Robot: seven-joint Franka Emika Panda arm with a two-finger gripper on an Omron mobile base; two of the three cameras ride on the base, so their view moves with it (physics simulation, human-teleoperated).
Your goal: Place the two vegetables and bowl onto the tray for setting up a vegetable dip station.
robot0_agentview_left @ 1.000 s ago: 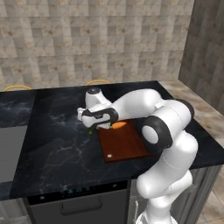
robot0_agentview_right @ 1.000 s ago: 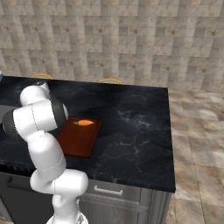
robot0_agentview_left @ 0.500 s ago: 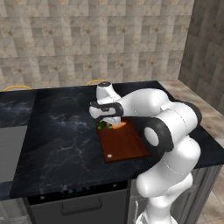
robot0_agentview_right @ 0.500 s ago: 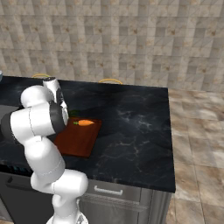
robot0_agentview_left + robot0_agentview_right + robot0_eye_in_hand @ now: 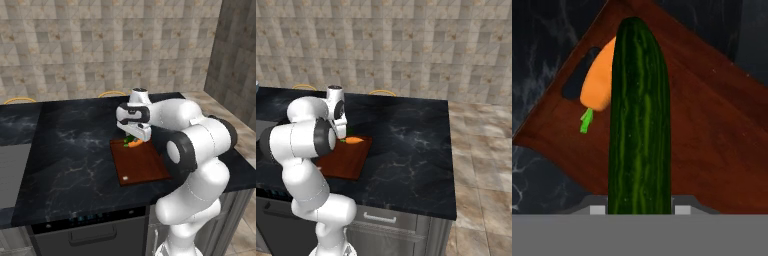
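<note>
My gripper (image 5: pixel 131 139) is shut on the slim dark green cucumber (image 5: pixel 639 125) and holds it just above the far end of the tray (image 5: pixel 145 167). Along the gripper, the cucumber runs up the middle of the hand view, over the reddish-brown tray (image 5: pixel 712 125). The small orange carrot (image 5: pixel 599 80) with its green top lies on the tray beside the handle slot, right next to the cucumber. From the base views the carrot (image 5: pixel 353 140) lies at the tray's far edge under the hand (image 5: pixel 338 117). The bowl is out of view.
The tray (image 5: pixel 343 162) lies on a black marble counter (image 5: pixel 75 150) with a stone-tile wall behind. A grey recess (image 5: pixel 10 170) is set into the counter at the far left. The counter's right edge (image 5: pixel 448 160) drops to a tiled floor.
The arm has swung to the right with the cucumber in its grip, from left of the tray to over the tray's far end by the carrot. The carrot and tray have not moved.
</note>
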